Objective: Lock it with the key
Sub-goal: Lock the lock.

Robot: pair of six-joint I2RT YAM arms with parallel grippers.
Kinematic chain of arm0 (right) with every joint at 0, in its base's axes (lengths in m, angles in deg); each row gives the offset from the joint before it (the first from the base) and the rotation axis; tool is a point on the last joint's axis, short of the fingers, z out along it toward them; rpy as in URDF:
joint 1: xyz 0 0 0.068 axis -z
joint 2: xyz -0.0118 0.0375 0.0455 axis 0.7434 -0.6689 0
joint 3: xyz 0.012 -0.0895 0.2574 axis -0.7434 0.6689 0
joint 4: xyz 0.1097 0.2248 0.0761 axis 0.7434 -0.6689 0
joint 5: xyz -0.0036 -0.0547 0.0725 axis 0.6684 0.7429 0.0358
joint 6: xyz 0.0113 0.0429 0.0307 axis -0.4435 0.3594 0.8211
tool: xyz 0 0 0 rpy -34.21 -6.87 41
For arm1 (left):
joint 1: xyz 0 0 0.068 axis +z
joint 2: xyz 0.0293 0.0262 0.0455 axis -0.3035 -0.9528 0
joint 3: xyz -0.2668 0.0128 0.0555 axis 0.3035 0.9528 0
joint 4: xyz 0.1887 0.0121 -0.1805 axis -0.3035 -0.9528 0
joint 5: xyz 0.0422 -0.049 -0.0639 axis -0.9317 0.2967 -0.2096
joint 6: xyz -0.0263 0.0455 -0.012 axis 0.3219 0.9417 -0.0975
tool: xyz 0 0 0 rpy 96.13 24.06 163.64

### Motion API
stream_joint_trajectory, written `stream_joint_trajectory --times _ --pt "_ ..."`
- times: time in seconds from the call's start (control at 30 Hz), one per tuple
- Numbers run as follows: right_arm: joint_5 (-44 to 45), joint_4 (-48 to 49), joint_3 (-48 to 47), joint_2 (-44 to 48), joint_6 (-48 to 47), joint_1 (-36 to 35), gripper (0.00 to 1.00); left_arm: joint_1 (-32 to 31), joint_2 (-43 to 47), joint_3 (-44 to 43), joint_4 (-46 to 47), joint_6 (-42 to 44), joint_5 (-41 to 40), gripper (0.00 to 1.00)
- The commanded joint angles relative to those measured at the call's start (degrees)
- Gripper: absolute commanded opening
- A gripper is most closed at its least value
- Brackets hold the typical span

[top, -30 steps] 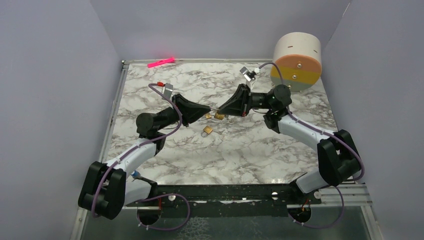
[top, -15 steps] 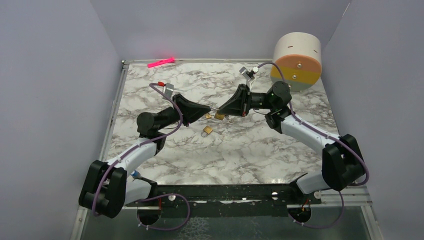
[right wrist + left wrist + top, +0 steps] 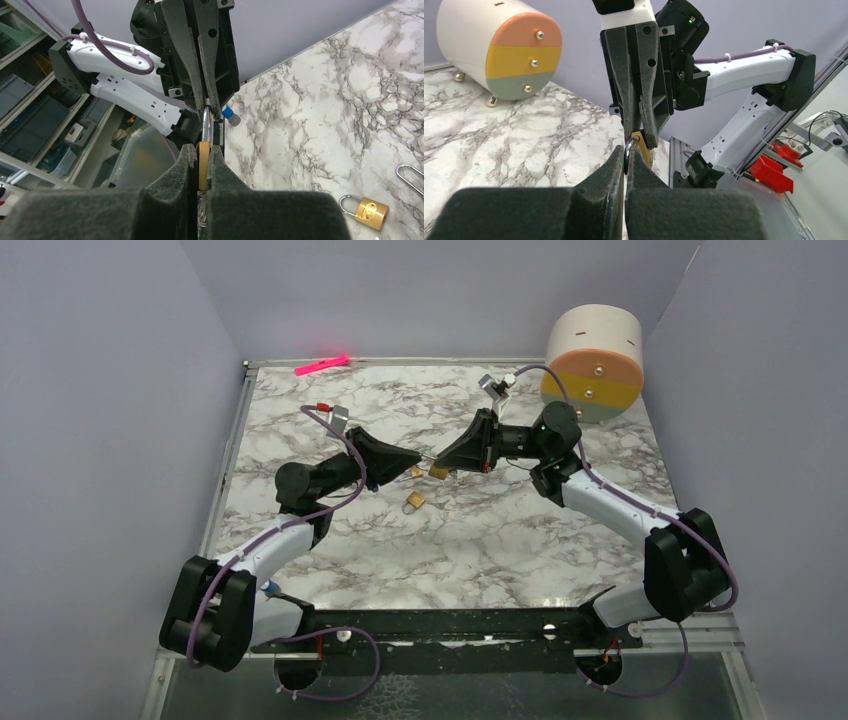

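A small brass padlock [image 3: 203, 167] hangs above the middle of the marble table [image 3: 500, 540], held from both sides. My right gripper [image 3: 202, 147] is shut on its flat brass body. My left gripper [image 3: 625, 152] is shut on its curved silver shackle [image 3: 629, 146], tip to tip with the right gripper [image 3: 644, 140]. A thin silvery piece [image 3: 202, 212], which looks like the key, sticks out of the body's base, deep between my right fingers and mostly hidden. In the top view the two grippers [image 3: 418, 458] [image 3: 444, 461] meet over the padlock [image 3: 438, 471].
Another brass padlock [image 3: 414, 501] [image 3: 371, 210] lies on the table just in front of the grippers, with a silver wire loop [image 3: 411, 178] near it. A round drum with coloured bands [image 3: 594, 362] stands at the back right. A pink marker [image 3: 322, 365] lies at the back left edge.
The right arm's wrist and elbow have shifted slightly. Both grippers keep their hold on the padlock at the same spot.
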Motion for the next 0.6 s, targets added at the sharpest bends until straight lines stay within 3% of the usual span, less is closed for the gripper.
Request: stream_joint_trajectory --times 0.0,0.57 --pt "-0.4 1.6 -2.5 1.7 0.0 -0.5 0.01 0.9 -1.1 -0.2 -2.2 1.8 -1.1 0.00" --pt "1.2 2.4 -2.2 0.9 1.3 -0.5 0.01 0.8 -0.6 0.6 -2.2 1.2 -1.7 0.00"
